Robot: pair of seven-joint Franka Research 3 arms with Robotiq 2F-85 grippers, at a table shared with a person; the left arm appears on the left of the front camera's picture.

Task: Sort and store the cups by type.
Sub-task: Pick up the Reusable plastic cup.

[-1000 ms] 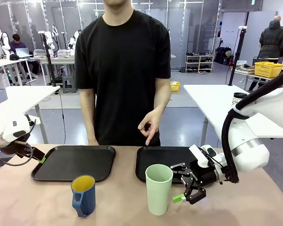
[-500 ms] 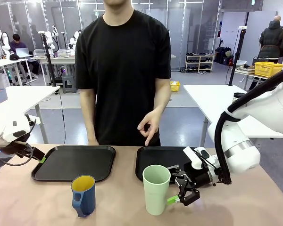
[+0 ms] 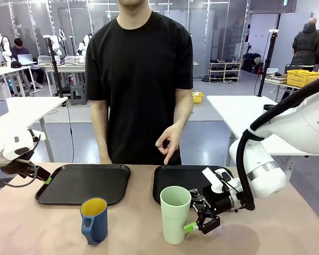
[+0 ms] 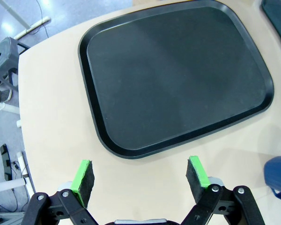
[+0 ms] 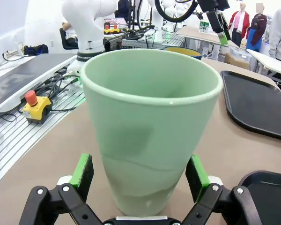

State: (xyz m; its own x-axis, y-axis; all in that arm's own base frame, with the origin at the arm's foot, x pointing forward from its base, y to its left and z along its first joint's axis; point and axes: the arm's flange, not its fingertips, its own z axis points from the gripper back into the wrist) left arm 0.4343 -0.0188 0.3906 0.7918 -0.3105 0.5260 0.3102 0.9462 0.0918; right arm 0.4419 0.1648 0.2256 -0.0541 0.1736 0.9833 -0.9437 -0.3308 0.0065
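Note:
The pale-green tumbler point(image 3: 175, 215) stands upright on the table in front of the right tray point(image 3: 173, 180). My right gripper point(image 3: 193, 213) is open, with one finger on each side of the tumbler's lower half. In the right wrist view the tumbler point(image 5: 150, 126) stands between the green pads point(image 5: 82, 171), with a small gap at each side. The dark-blue mug point(image 3: 94, 219) with its yellow inside stands to the left, near the front edge. My left gripper point(image 3: 45, 179) hovers open at the left tray's point(image 3: 84, 183) left edge, and nothing is between its fingers point(image 4: 84, 180).
A person in a black shirt stands at the far side, one hand point(image 3: 169, 142) held above the right tray. In the left wrist view the left tray point(image 4: 178, 79) lies ahead and the mug's edge point(image 4: 278, 176) shows at lower right.
My right gripper has slid left along the table until its fingers flank the tumbler. The tumbler has shifted slightly left. The left arm and the person have not moved.

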